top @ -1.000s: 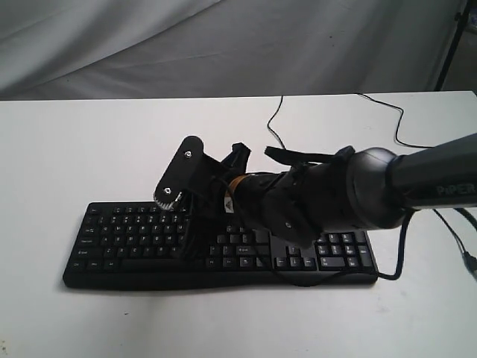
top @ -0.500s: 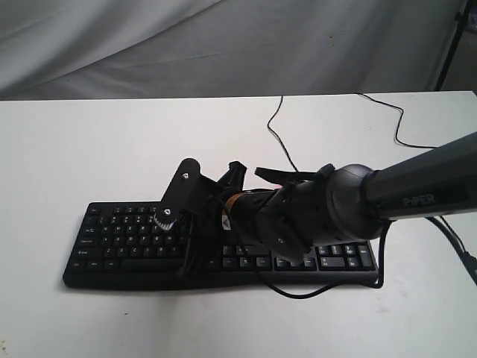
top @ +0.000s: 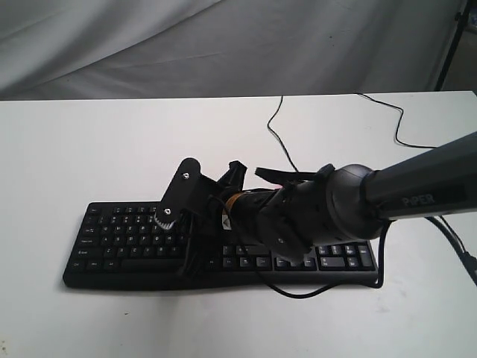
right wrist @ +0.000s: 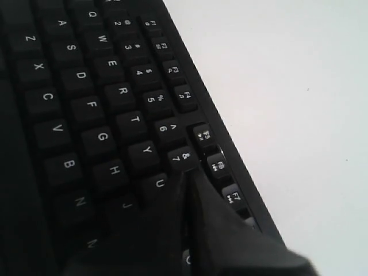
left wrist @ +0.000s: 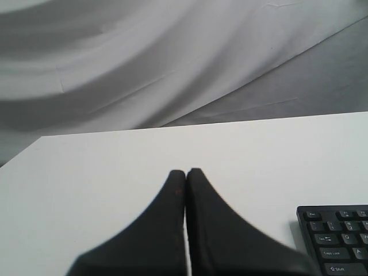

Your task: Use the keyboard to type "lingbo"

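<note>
The right gripper (right wrist: 188, 172), jaws pinched together, points its tip at the black keyboard (top: 119, 240) directly beneath, by the U key (right wrist: 156, 185); the left gripper (left wrist: 185, 172), likewise pinched together, hovers off the keyboard's corner

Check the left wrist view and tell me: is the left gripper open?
No, the left gripper has its two black fingers pressed together, with no gap showing.

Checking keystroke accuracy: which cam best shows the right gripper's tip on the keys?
Right wrist view: the tip of the shut right gripper sits by U and 7 on the keyboard, legends readable. Exterior view shows it mid-keyboard, tip indistinct. Left wrist view shows only a keyboard corner.
</note>
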Available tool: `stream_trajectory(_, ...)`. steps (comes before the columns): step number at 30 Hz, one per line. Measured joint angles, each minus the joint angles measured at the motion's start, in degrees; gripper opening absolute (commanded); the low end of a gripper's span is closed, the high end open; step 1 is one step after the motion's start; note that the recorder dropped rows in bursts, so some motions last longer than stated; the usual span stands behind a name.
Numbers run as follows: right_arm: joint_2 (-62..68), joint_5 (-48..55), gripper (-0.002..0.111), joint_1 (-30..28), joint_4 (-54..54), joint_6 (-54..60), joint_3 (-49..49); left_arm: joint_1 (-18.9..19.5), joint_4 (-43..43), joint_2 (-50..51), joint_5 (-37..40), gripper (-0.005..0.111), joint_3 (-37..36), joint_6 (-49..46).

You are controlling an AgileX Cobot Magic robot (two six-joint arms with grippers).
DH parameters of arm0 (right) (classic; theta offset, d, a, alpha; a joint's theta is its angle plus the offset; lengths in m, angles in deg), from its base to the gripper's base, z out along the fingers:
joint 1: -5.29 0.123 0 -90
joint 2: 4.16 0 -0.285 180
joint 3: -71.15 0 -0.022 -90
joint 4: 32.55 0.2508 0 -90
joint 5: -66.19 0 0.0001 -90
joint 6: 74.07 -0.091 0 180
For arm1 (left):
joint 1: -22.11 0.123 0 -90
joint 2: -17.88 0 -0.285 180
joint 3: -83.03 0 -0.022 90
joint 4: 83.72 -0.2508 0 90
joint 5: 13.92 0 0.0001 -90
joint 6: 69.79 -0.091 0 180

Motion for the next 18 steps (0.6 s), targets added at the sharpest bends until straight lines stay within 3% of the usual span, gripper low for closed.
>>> stream_trajectory(18, 0.4, 0.62, 0.0, 0.0, 0.0, 0.0, 0.11, 0.0, 0.0, 0.0, 0.0, 0.001, 0.0, 0.0)
